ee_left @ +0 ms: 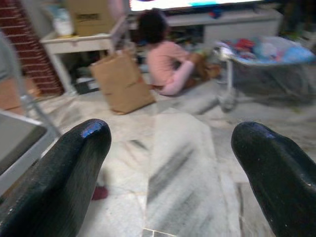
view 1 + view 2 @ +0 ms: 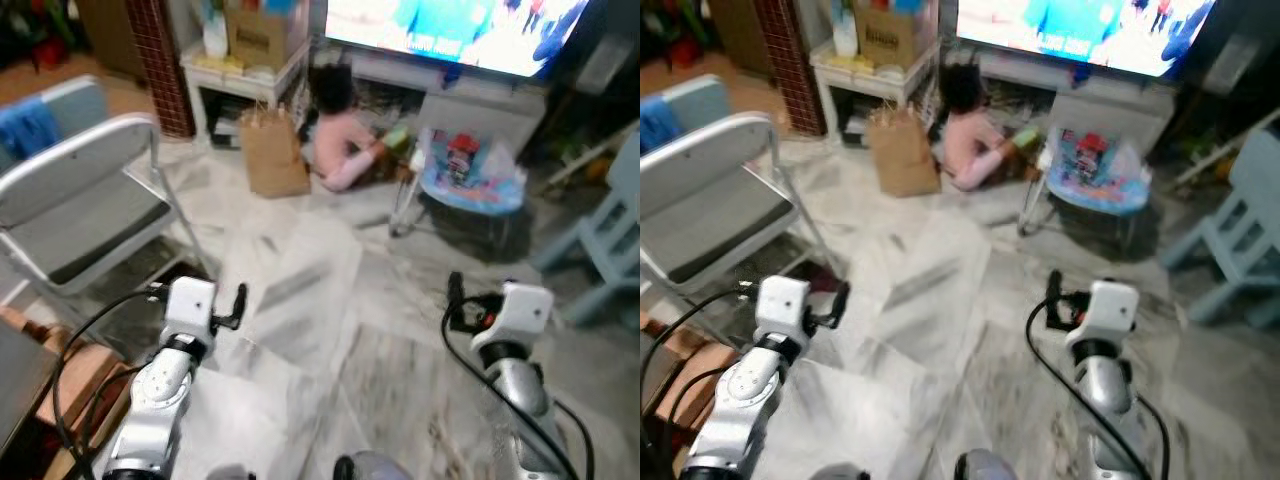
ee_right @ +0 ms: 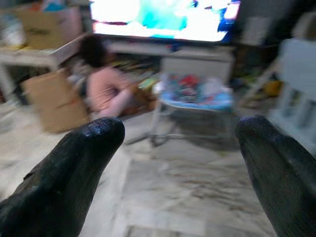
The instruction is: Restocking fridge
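Grey-veined marble floor (image 2: 330,300) spreads across the middle of your head views, and both of your silver arms reach out over it along the bottom edge. Your left gripper (image 1: 168,163) shows in its wrist view with its two black fingers (image 1: 74,163) spread wide apart and nothing between them, just bare floor behind. Your right gripper (image 3: 180,168) is the same in its own wrist view: fingers (image 3: 79,158) far apart, released, holding nothing.

At the left edge of the head views you have a grey folding chair (image 2: 85,200) standing on the floor, with a second pale chair behind it draped in blue cloth (image 2: 25,125) at the upper left. Toward the upper middle a brown paper bag (image 2: 275,150) stands upright on the floor, just beside a small white table (image 2: 240,75) that carries a cardboard box (image 2: 255,35). Right of the bag a person in a pink top (image 2: 340,140) sits on the floor, back to you, facing a low white TV stand (image 2: 480,100). A lit television (image 2: 460,30) runs along the top of the frame above that stand. Right of the person sits a blue baby bouncer (image 2: 470,175) on a wire frame, and a pale blue chair (image 2: 610,230) stands at the right edge.

You cannot make out a fridge from this spot, and the pictures are somewhat blurred.
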Controlling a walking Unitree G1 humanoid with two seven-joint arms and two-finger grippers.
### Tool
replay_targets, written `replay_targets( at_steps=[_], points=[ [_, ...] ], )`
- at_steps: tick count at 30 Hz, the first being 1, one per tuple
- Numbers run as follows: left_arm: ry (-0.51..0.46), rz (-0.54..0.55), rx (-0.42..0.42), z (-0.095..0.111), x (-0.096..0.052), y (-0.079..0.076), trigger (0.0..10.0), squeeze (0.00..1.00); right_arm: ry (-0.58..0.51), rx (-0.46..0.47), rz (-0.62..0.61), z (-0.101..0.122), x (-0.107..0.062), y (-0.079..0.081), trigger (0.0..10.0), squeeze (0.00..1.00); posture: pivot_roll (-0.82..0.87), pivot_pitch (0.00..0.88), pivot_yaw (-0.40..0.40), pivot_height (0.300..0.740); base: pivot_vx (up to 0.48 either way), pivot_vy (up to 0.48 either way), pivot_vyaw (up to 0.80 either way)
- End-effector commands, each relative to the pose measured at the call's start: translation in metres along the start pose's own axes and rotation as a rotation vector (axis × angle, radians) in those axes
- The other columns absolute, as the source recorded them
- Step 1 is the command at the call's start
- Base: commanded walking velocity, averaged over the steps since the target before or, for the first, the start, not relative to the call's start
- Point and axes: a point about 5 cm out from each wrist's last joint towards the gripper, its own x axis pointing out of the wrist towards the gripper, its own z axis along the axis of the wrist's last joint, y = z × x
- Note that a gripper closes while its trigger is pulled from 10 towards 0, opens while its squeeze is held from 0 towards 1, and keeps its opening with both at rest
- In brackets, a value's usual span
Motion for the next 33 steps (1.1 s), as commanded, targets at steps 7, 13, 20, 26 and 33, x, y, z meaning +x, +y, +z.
replay_targets(
  at_steps=[7,13,20,26,33],
  points=[
    [-0.013,-0.028,0.005,0.004,0.009,-0.002,10.0,0.00,-0.018,-0.003,-0.009,0.003,-0.004,0.001,10.0,0.00,-0.01,0.014,0.013,0.740,0.000,0.000,-0.80],
    [-0.022,-0.013,-0.003,0.005,0.012,-0.001,10.0,0.00,-0.027,-0.019,0.002,0.006,-0.002,0.000,10.0,0.00,-0.01,0.014,0.000,0.740,0.000,0.000,-0.53],
    [-0.017,0.010,-0.018,0.003,0.007,0.001,10.0,0.00,-0.023,-0.025,0.029,0.005,0.000,0.005,10.0,0.00,0.01,0.016,-0.017,0.740,0.000,0.000,0.00],
    [-0.006,0.017,-0.022,-0.002,0.004,0.002,10.0,0.00,-0.019,-0.027,0.055,0.005,0.000,0.010,10.0,0.00,0.02,0.017,-0.026,0.740,0.000,0.000,0.00],
    [-0.001,0.018,-0.020,-0.003,0.003,0.001,10.0,0.00,-0.005,-0.024,0.067,0.002,-0.001,0.012,10.0,0.00,0.02,0.016,-0.025,0.740,0.111,0.000,-0.80]
  ],
)
